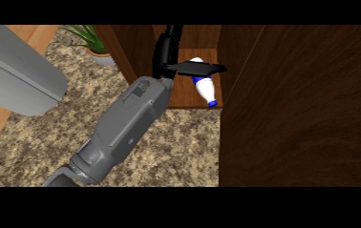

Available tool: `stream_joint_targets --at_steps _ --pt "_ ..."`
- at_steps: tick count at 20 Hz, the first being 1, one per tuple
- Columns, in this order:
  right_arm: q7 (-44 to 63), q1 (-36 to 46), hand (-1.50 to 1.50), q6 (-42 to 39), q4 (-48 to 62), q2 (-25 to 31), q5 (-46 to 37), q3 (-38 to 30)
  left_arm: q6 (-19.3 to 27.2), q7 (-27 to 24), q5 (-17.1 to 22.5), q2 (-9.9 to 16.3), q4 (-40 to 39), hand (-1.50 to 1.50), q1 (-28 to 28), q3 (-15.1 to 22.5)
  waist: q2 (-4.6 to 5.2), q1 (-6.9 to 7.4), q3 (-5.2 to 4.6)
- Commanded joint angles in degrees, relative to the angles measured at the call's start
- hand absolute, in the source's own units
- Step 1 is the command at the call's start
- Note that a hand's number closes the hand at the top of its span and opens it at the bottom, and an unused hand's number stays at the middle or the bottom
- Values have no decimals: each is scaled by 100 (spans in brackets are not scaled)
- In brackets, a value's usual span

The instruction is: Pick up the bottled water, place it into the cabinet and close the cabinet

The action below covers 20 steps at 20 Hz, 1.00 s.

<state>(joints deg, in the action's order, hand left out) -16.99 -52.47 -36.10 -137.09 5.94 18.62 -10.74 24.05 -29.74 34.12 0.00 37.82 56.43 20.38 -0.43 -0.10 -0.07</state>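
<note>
Bottled water lies on its side on the cabinet shelf, blue cap toward the shelf's front edge, just under the hand. That hand reaches into the narrow cabinet opening with the thumb stretched straight across the bottle's upper part, curled round nothing. It belongs to the left arm. Dark cabinet walls stand close on both sides, and the open door fills the right. Left of the cabinet, the speckled desk lies open; a potted plant sits at its back edge.
</note>
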Motion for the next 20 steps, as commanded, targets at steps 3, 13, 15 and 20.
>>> stream_joint_targets --at_steps 3,13,15,20 --pt "610 177 -150 289 -691 88 318 54 359 135 46 0 1468 -150 -1079 665 10 74 1" --pt "754 122 -150 503 -1037 31 -18 228 659 544 -372 231 3811 -150 -2941 1391 9 84 0" --pt "669 183 -150 348 -824 149 96 186 581 593 -378 526 4431 -150 -3539 1548 7 92 1" --pt "975 20 150 -311 -949 700 -266 862 630 777 -431 888 5052 -150 -4036 1685 17 97 -3"
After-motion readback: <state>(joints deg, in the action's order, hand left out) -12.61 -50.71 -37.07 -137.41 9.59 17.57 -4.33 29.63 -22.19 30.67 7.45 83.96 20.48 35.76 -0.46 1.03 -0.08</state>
